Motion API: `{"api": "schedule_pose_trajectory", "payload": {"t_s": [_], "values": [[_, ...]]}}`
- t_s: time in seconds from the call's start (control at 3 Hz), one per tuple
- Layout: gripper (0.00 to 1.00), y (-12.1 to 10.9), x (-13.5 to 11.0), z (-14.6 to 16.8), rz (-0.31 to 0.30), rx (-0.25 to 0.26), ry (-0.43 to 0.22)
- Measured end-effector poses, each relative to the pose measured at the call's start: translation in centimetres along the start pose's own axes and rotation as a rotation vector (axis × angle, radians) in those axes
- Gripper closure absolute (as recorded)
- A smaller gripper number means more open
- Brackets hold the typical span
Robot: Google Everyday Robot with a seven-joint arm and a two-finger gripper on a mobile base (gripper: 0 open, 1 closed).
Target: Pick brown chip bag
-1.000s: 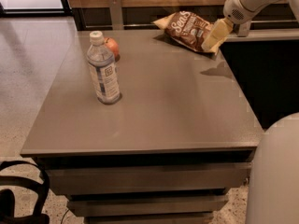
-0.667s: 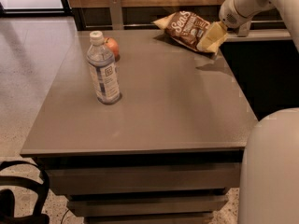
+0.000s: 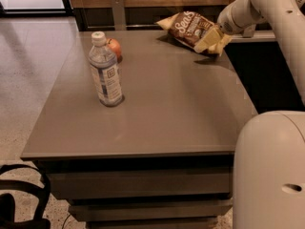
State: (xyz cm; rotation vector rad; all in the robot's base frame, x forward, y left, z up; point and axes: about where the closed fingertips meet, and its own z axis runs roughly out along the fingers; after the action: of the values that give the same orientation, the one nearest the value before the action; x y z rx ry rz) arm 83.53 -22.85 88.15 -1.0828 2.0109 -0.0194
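Note:
The brown chip bag (image 3: 189,27) lies at the far right of the grey table (image 3: 162,109), dark brown with white lettering and a yellow left end. My gripper (image 3: 213,41) hangs from the white arm (image 3: 248,8) at the bag's right end, low over the table. Its pale yellow fingers (image 3: 206,38) stand apart on either side of the bag's near right corner. The bag's right end is partly hidden behind them.
A clear water bottle (image 3: 106,71) with a white cap stands left of the table's middle. An orange-red fruit (image 3: 115,46) sits just behind it. A wooden wall panel and a ledge run behind the table. My white arm (image 3: 269,171) fills the lower right.
My gripper has moved a little left and down, onto the bag's right end. The bag, bottle and fruit have stayed in place.

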Motion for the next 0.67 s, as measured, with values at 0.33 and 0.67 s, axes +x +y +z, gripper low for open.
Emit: {"api": "schedule_pose_trajectory", "payload": {"t_s": [0.33, 0.67], "values": [[0.00, -0.6, 0.1, 2.0, 0.019, 0.016, -0.017], [0.18, -0.5, 0.5, 4.5, 0.032, 0.000, -0.034]]}}
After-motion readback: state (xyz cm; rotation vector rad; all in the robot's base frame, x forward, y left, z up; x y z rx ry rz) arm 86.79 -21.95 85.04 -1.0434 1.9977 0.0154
